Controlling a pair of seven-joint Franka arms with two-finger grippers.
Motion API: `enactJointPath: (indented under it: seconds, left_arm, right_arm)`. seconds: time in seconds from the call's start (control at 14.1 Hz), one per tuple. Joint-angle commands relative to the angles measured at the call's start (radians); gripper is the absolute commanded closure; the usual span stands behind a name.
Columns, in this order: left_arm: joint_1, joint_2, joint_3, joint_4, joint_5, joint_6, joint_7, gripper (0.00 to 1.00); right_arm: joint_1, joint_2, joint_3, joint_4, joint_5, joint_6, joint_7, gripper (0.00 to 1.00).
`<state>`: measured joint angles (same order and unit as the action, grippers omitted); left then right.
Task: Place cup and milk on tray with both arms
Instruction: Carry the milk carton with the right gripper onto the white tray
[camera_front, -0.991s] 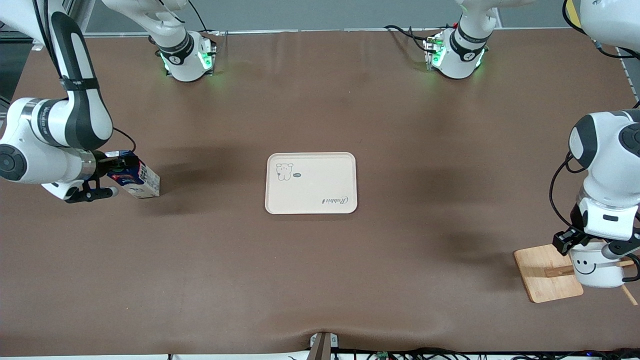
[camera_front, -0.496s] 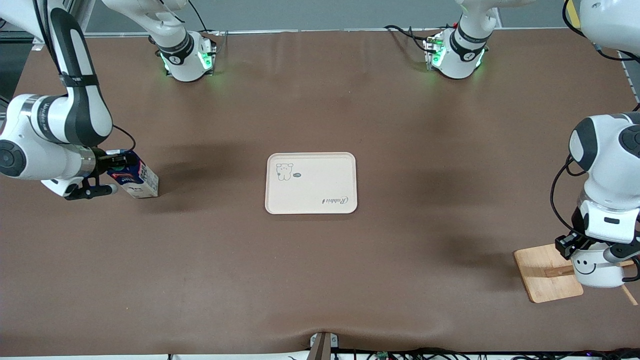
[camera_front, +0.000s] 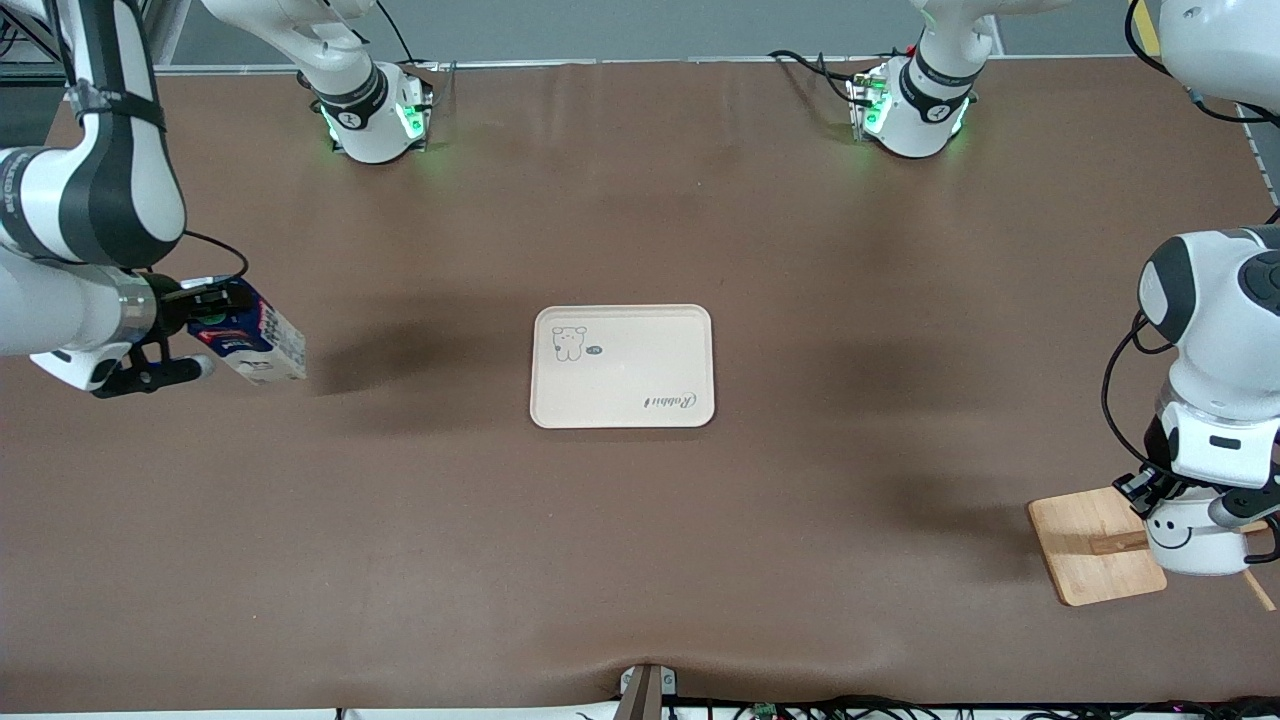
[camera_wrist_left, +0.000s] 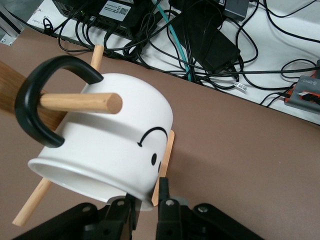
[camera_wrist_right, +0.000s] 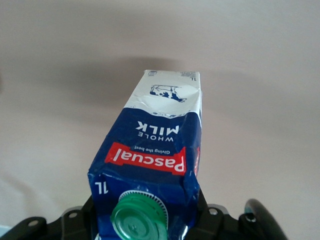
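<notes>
The right gripper (camera_front: 205, 318) was clamped on the top of the milk (camera_front: 255, 346), holding it tilted over the table (camera_front: 640, 560) toward the right arm's end, well apart from the tray (camera_front: 622, 366). The left gripper (camera_front: 1190, 495) was closing on the rim of the cup (camera_front: 1190, 535), beside the wooden board (camera_front: 1090, 550) at the left arm's end.
</notes>
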<state>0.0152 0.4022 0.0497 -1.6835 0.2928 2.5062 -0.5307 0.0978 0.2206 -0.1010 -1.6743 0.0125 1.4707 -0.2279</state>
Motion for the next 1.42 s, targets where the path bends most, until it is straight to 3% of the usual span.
enactJointPath:
  seconds: [0.0, 0.07, 0.28, 0.5, 0.78, 0.99, 1.35]
  left_arm:
    - [0.002, 0.01, -0.001, 0.016, 0.022, 0.008, 0.008, 0.89]
    - [0.0, 0.01, -0.001, 0.015, 0.022, 0.008, 0.012, 0.94]
    - [0.0, 0.009, -0.001, 0.013, 0.022, 0.008, 0.031, 0.95]
    - [-0.001, 0.007, -0.002, 0.013, 0.022, 0.008, 0.041, 0.98]
    - [0.0, -0.003, -0.001, 0.013, 0.022, 0.005, 0.067, 1.0]
    - [0.002, -0.011, -0.002, 0.012, 0.022, 0.003, 0.081, 1.0]
    - [0.002, -0.031, -0.004, 0.005, 0.022, 0.0, 0.083, 1.0]
  right_arm:
    - [0.052, 0.034, -0.003, 0.097, 0.114, -0.065, 0.076, 1.0]
    - [0.097, 0.034, -0.005, 0.109, 0.15, -0.076, 0.143, 1.0]
    - [0.255, 0.051, -0.003, 0.125, 0.204, -0.073, 0.419, 1.0]
    - [0.405, 0.135, -0.005, 0.207, 0.279, -0.058, 0.687, 1.0]
    - [0.508, 0.29, -0.003, 0.349, 0.329, -0.003, 0.74, 1.0]
    - [0.566, 0.338, -0.003, 0.352, 0.351, 0.15, 0.753, 1.0]
    - [0.556, 0.362, -0.005, 0.346, 0.353, 0.158, 0.76, 1.0]
